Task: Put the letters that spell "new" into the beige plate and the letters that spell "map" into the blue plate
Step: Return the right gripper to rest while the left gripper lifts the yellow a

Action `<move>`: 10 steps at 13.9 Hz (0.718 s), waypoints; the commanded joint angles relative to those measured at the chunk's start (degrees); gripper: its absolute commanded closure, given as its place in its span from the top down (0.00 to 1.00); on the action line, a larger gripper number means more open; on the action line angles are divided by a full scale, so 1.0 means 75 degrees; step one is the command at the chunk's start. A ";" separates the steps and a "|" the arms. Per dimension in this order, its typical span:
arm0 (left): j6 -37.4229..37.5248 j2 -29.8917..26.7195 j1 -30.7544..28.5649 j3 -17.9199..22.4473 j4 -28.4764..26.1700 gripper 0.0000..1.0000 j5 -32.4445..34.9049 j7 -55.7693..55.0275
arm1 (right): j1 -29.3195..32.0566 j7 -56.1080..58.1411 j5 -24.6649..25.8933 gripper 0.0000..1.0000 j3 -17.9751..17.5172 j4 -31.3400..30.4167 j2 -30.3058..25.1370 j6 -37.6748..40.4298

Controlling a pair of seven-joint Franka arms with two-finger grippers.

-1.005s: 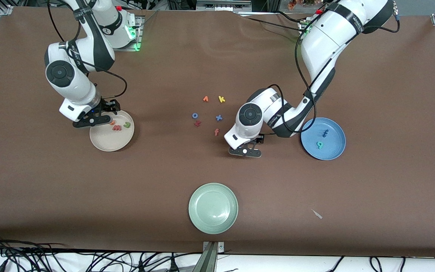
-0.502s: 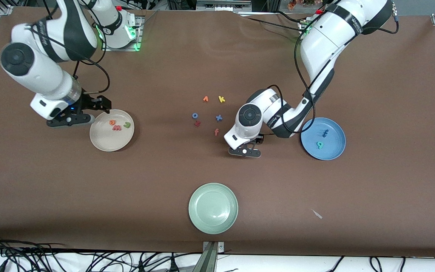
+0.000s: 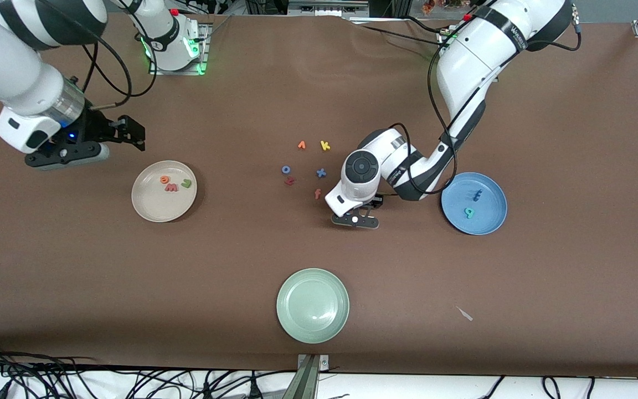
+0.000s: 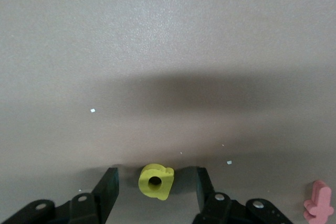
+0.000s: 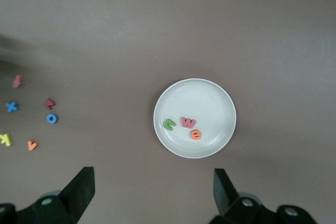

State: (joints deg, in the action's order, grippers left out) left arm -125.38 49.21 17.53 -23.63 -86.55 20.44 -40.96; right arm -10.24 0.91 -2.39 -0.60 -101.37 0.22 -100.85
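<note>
Front: L gripper [image 3: 355, 220] low on table betw letter cluster & blue plate [image 3: 490, 221], which holds blue [image 3: 478, 195] + green letters [image 3: 469, 211]. Beige plate [image 3: 155, 208] holds n, e, w. L wrist: jaws partway open, straddling yellow p [image 4: 155, 181], gaps both sides. R wrist: R gripper [image 5: 152, 192] wide open, empty, up over table nr beige plate.

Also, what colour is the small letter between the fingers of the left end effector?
Yellow. The letter lies on the table between the left end effector's fingers, shown best in the left wrist view.
</note>
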 commanded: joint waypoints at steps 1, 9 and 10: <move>0.0030 0.0153 0.0101 0.0057 0.0208 0.60 0.0251 -0.0164 | 0.0017 0.0218 -0.0068 1.00 0.0056 0.0740 0.0065 0.0799; 0.0030 0.0247 0.0101 0.0057 0.0220 0.47 0.0240 -0.0175 | 0.0053 0.0218 0.0120 1.00 0.0092 0.1492 0.0170 0.1669; 0.0019 0.0259 0.0101 0.0057 0.0220 0.47 0.0251 -0.0175 | 0.0053 0.0218 0.0120 1.00 0.0092 0.1492 0.0170 0.1692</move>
State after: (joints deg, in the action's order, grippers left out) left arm -125.62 49.46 17.65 -23.73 -86.43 20.44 -41.30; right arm -10.03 1.44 -2.01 0.07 -92.22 0.48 -89.96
